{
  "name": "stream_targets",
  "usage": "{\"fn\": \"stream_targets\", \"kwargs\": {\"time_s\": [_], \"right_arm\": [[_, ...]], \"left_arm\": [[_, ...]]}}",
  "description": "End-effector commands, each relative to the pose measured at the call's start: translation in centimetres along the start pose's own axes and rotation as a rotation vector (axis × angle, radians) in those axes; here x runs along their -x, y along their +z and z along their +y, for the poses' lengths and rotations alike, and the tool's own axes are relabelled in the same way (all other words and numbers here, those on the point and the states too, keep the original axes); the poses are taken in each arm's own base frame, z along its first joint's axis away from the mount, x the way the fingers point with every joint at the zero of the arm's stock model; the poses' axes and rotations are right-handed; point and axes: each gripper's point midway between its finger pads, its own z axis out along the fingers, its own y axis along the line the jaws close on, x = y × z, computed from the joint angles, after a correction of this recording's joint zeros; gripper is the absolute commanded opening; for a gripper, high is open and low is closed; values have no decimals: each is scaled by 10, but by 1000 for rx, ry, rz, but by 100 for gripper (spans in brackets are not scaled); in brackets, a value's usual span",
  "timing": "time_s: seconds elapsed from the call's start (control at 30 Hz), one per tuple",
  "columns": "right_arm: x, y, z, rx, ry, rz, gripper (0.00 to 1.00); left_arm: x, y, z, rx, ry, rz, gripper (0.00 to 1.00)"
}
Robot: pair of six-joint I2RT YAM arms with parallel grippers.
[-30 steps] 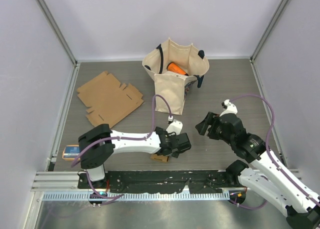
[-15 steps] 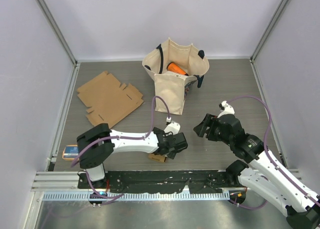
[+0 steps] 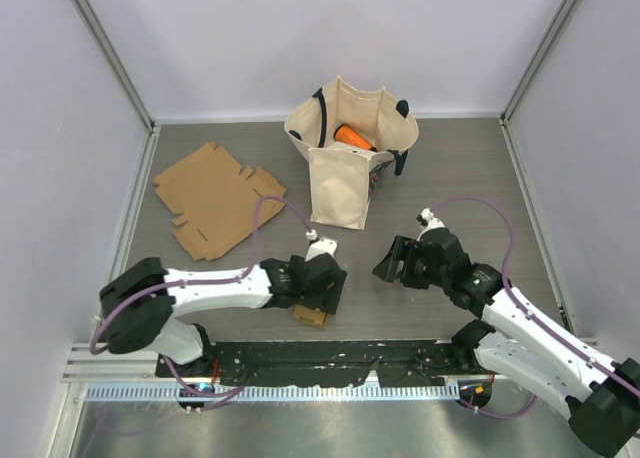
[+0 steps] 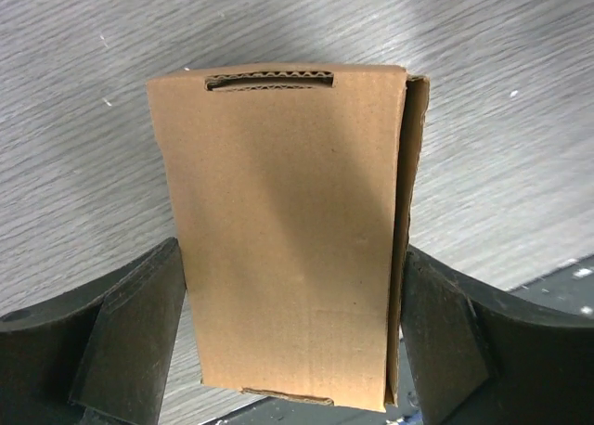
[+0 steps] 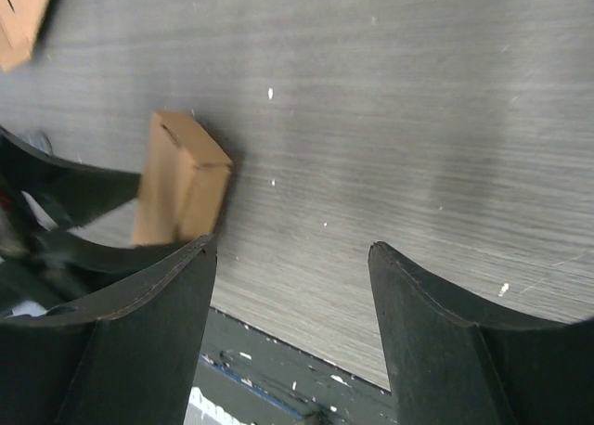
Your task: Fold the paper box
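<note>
The folded box lay flat on the table near its front edge, just ahead of the arm bases. The left gripper straddled it, one finger along each long side and seemingly touching the cardboard; whether they pressed it could not be told. The right gripper hung over bare table just right of the box, jaws apart and holding nothing. A flat cardboard sheet lay far left, well apart, and a bag stood at the back.
</note>
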Motion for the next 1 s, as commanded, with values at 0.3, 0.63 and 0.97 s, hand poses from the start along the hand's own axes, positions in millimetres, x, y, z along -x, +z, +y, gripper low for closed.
{"fn": "stream_targets", "kwargs": {"time_s": [0.3, 0.63, 0.97], "right_arm": [[10, -3, 59, 285, -46, 23, 74], [40, -28, 106, 539, 88, -71, 84], [66, -57, 131, 745, 226, -179, 88]], "left_arm": [[87, -83, -36, -937, -438, -242, 83], [129, -154, -67, -1443, -394, -412, 73], [135, -183, -71, -1525, -337, -435, 72]]}}
